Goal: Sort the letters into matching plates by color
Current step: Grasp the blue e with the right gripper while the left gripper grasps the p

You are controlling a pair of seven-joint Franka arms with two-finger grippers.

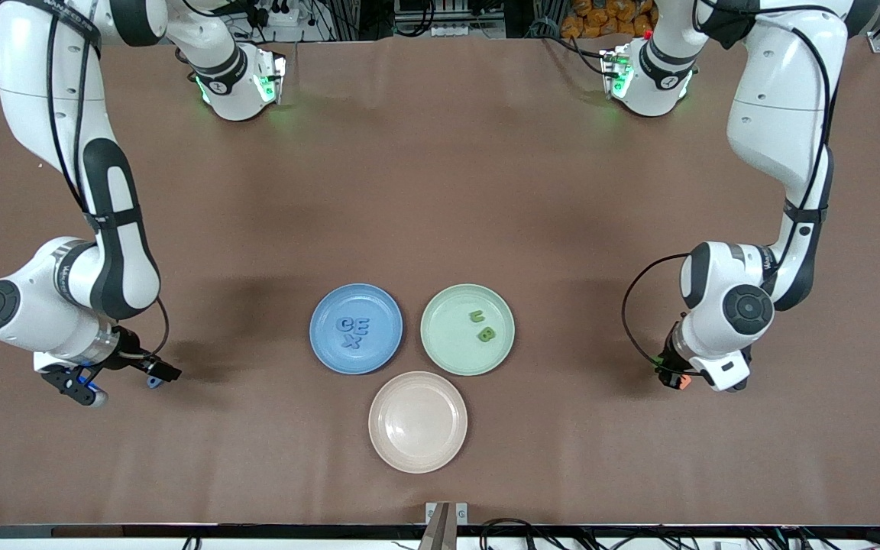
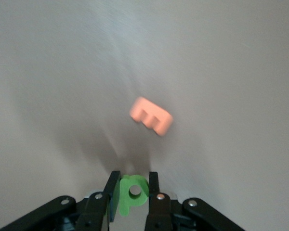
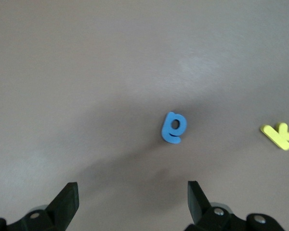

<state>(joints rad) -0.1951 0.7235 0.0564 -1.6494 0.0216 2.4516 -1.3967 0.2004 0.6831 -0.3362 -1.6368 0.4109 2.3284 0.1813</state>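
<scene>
The blue plate (image 1: 380, 350) holds three blue letters (image 1: 353, 331). The mint green plate (image 1: 446, 340) holds two green letters (image 1: 482, 324). My left gripper (image 1: 675, 376) (image 2: 134, 182) is low over the table toward the left arm's end and is shut on a green letter p (image 2: 134, 192). My right gripper (image 1: 125, 388) (image 3: 132, 190) is open and empty, low over the table toward the right arm's end. A blue letter g (image 3: 174, 128) lies on the table ahead of its fingers, apart from them.
An empty beige-pink plate (image 1: 418, 422) sits nearer the front camera than the other two plates. An orange letter (image 2: 151, 115) lies on the table by my left gripper. A yellow letter k (image 3: 279, 135) lies beside the blue g.
</scene>
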